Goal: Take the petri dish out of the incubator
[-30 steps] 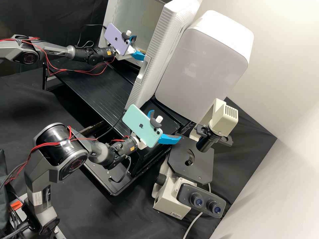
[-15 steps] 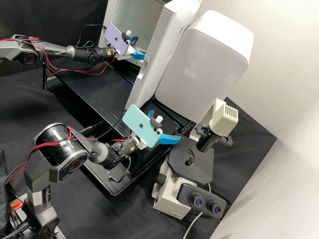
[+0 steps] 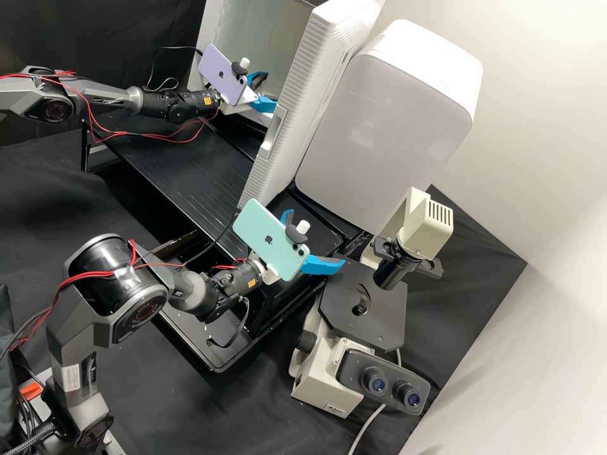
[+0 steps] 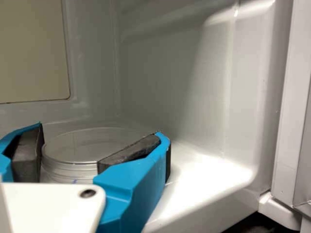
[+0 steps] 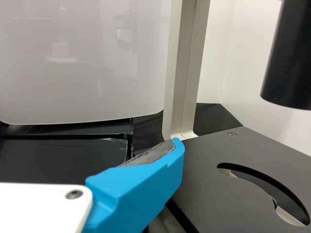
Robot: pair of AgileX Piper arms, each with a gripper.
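A clear round petri dish [image 4: 82, 150] lies on the white floor inside the incubator [image 4: 194, 97]. My left gripper [image 4: 95, 141] has one blue finger on each side of the dish, dark pads against its rim, shut on it. From above, that gripper [image 3: 260, 90] sits in the incubator's opening beside the ribbed white door [image 3: 310, 95]. My right gripper [image 3: 310, 243] hangs open with nothing held, beside the microscope's black stage [image 3: 363, 303]. One of its fingers [image 5: 146, 179] shows over that stage [image 5: 228, 165].
A large white rounded housing [image 3: 386, 126] stands right of the door. The microscope [image 3: 354, 373] with its eyepieces is at the front right. A black tray-like shelf [image 3: 190, 164] runs under both arms. Black cloth covers the bench.
The left gripper's upper finger has drawn slightly inward toward the lower one. The right arm has stayed still.
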